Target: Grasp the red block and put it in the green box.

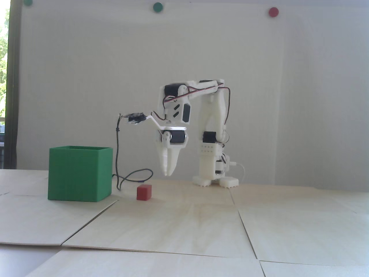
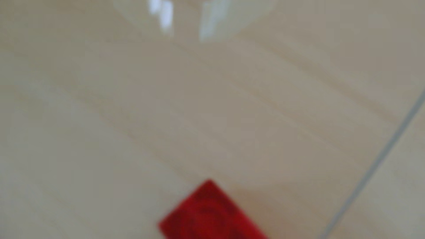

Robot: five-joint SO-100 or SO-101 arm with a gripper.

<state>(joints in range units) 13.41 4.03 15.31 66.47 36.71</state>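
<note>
The red block (image 1: 143, 192) sits on the pale wood table just right of the green box (image 1: 76, 179), which stands open-topped at the left of the fixed view. My gripper (image 1: 167, 174) hangs pointing down, a little above the table, to the right of the block and above it, touching nothing. Its fingertips meet, with nothing between them. In the blurred wrist view the block (image 2: 211, 213) lies at the bottom edge, well away from the gripper (image 2: 186, 34) at the top. The green box is out of that view.
A black cable (image 1: 118, 161) droops from the wrist camera and loops on the table between box and block. The arm's white base (image 1: 214, 180) stands at the back right. Panel seams (image 2: 379, 160) cross the table. Round coloured dots (image 1: 273, 11) are stuck on the wall.
</note>
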